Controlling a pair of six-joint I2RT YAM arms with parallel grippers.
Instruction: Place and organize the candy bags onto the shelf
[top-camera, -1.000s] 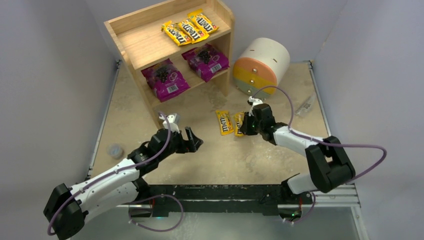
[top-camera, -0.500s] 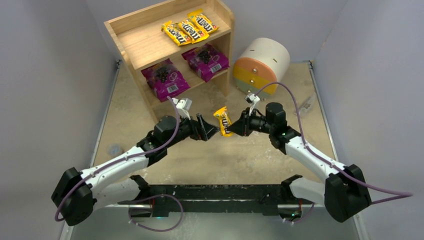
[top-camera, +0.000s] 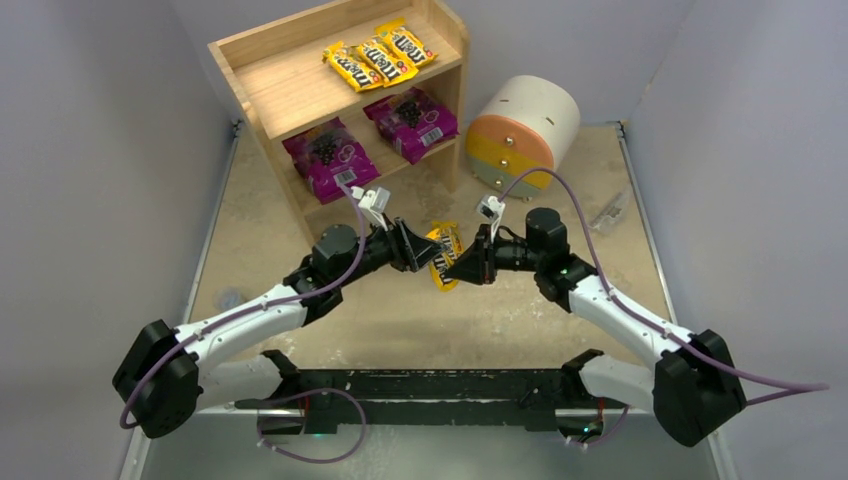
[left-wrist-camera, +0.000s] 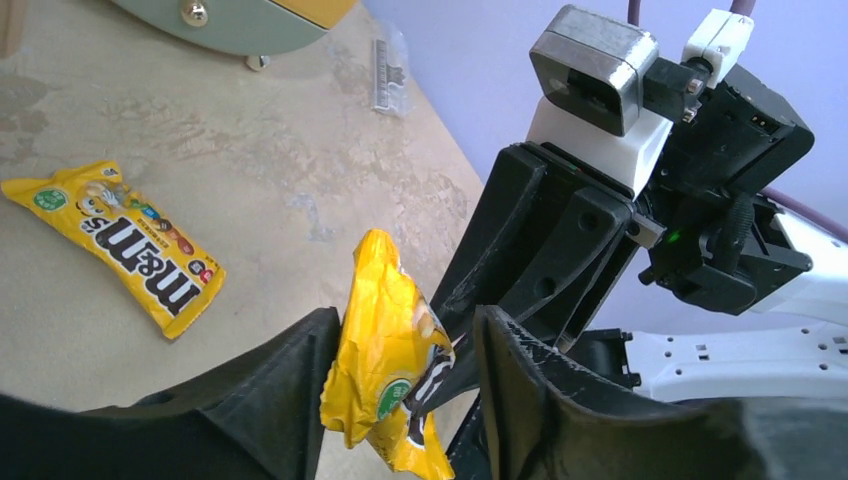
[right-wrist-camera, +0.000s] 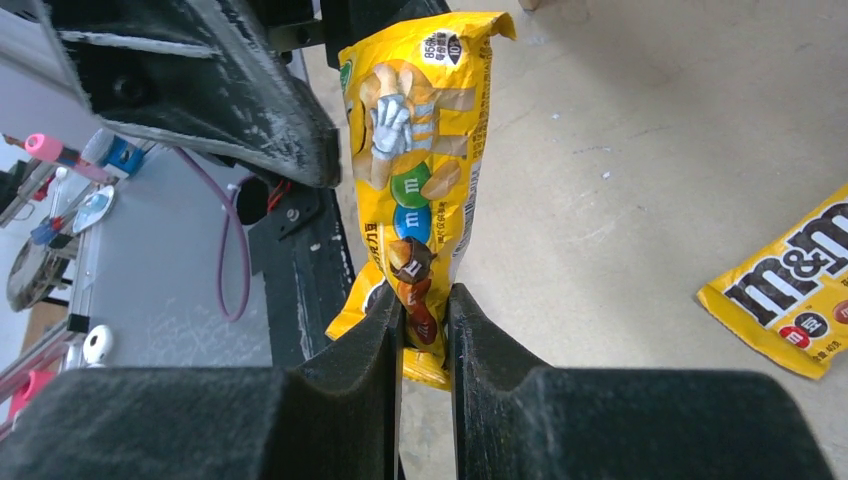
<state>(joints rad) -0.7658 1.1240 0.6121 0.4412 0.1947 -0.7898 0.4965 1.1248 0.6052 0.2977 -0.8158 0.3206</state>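
Observation:
My right gripper is shut on the lower end of a yellow M&M's packet and holds it upright above the table, mid-table in the top view. My left gripper is open, its jaws on either side of that packet's other end. A second yellow packet lies flat on the table; it also shows in the right wrist view. The wooden shelf holds three yellow packets on its top tier. Two magenta bags lie on the lower tier.
A round white drum with coloured drawers stands right of the shelf. A small clear plastic packet lies near the right wall. A small grey round object sits by the left edge.
My right gripper lifted one yellow packet off the table and carried it left. My left arm reached right, and its open jaws now sit around the packet.

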